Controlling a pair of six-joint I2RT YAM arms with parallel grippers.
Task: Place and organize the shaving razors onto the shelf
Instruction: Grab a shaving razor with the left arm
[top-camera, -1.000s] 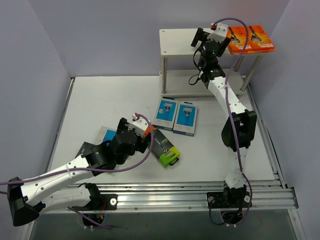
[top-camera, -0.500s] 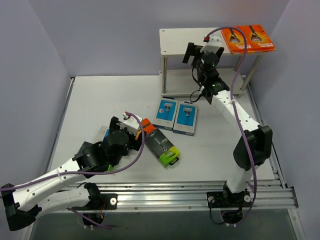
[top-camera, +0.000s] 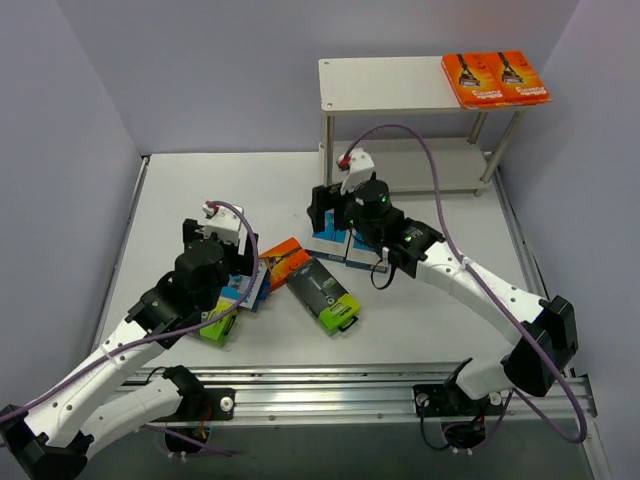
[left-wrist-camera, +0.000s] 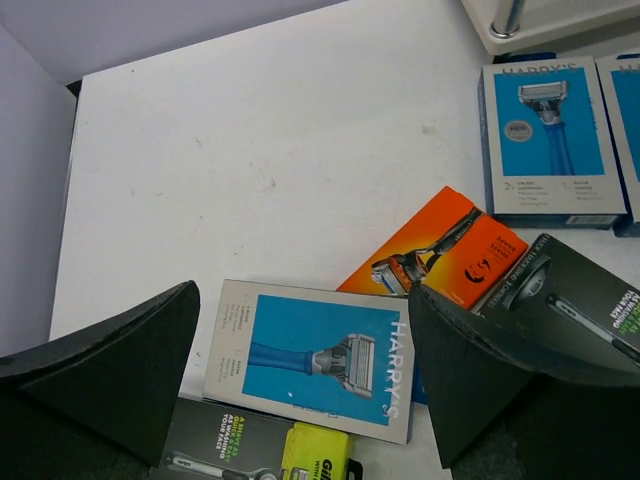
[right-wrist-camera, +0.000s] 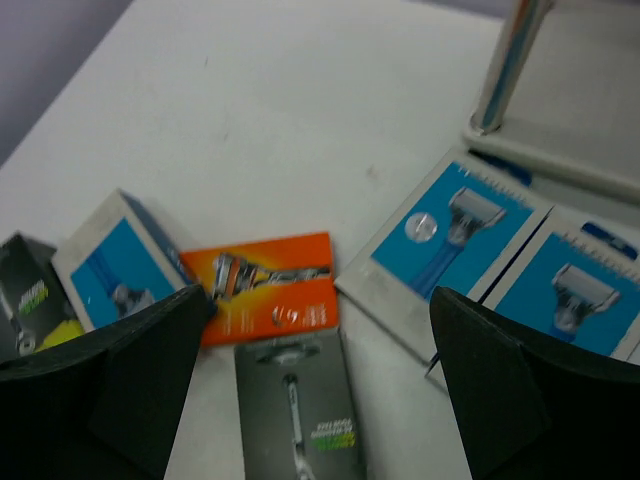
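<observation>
Right arm (top-camera: 470, 285): is coming down off the top board of the shelf (top-camera: 385, 85), where it was a second ago, and is now hanging high over the desk (top-camera: 200, 190) just in front of that shelf.
Left arm (top-camera: 130, 335): is sitting further left and back than a second ago, leaving the loose orange pack (top-camera: 283, 262) uncovered.
Right fingers (right-wrist-camera: 500, 380): are standing wide apart and holding nothing.
Left fingers (left-wrist-camera: 110, 370): are also standing wide apart and holding nothing, hovering over the near blue pack (left-wrist-camera: 310, 355), which is showing flat between them in the wrist view.
Shelf top: two orange packs (top-camera: 495, 78) are lying side by side, touching, at its right end.
Shelf leg: a first far blue pack (right-wrist-camera: 447, 238) and a second far blue pack (right-wrist-camera: 572, 296) are lying edge to edge on the desk beside it, largely hidden from above by the right arm.
Desk middle: the loose orange pack is lying tilted, touching the long black pack (top-camera: 323, 293) with its lime end pointing toward the near edge.
Desk left: a second black pack (top-camera: 215, 325) is lying at the near blue pack's edge (whether it is tucked under it I cannot tell).
</observation>
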